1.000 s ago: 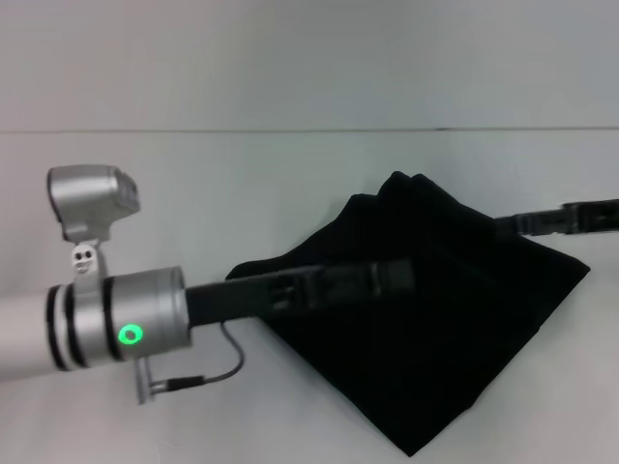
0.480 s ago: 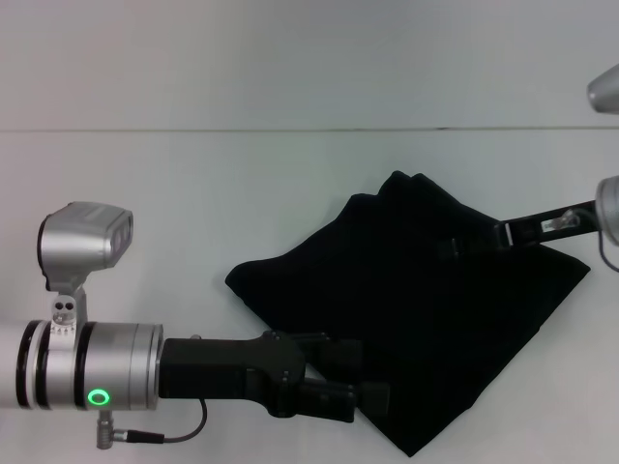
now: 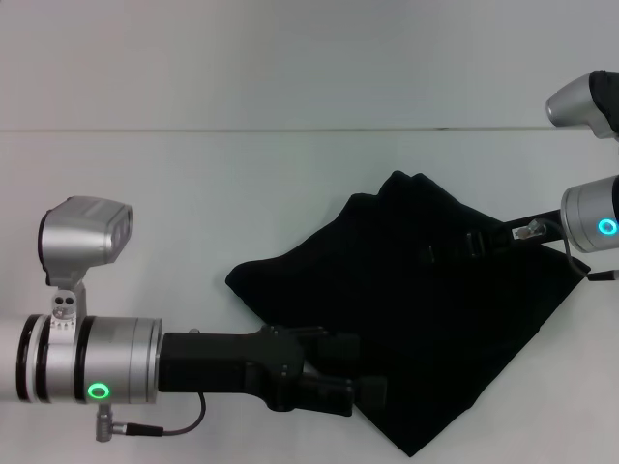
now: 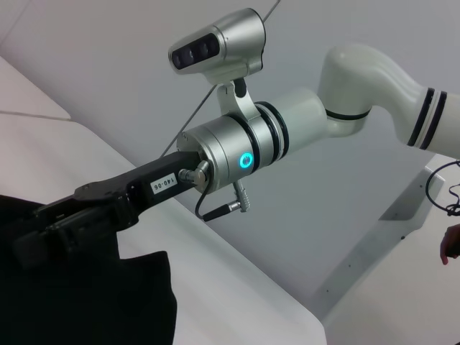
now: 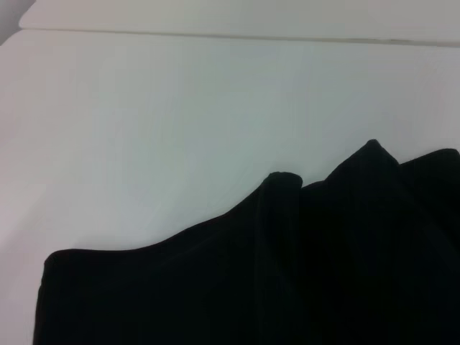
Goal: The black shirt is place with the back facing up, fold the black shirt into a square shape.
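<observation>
The black shirt [image 3: 435, 319] lies folded in a rough diamond on the white table, right of centre in the head view. No white lettering shows. My left gripper [image 3: 372, 372] reaches in from the left at the shirt's near left edge, its two fingers apart. My right gripper [image 3: 450, 246] reaches in from the right, low over the shirt's far right part. The left wrist view shows the right gripper [image 4: 32, 233] above the shirt [image 4: 93, 302]. The right wrist view shows the shirt's bumpy edge [image 5: 287, 266].
The white table [image 3: 193, 193] stretches bare to the left and behind the shirt, and its back edge [image 3: 290, 130] runs across. The left arm's silver wrist and camera [image 3: 82, 237] stand over the near left of the table.
My left gripper has pulled back from the shirt's middle to its near left edge and then held there. My right arm has come further in from the right over the shirt.
</observation>
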Controlling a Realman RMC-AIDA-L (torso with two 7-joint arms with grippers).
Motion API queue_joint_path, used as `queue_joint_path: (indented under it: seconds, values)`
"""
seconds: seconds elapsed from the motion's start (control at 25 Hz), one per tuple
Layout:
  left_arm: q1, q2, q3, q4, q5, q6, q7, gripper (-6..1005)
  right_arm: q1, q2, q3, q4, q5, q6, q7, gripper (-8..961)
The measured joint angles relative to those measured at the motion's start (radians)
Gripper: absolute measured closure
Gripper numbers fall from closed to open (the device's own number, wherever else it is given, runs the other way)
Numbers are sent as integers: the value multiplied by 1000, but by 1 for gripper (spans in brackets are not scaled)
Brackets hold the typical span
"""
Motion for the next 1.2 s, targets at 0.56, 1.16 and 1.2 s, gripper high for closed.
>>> queue_joint_path:
  seconds: [0.56,1.16,1.2]
  values:
    - [0,0,-9,-6,-7,-17,-7,47,2,13,-23,-2,0,6,3,193]
    - [0,-1,-9,-10,-8,-32,-9,52,-2,13,-13,-12,19,4,-15,817]
    - [0,-1,-9,-10,-8,-32,-11,53,-2,12,-11,-13,27,3,-22,851]
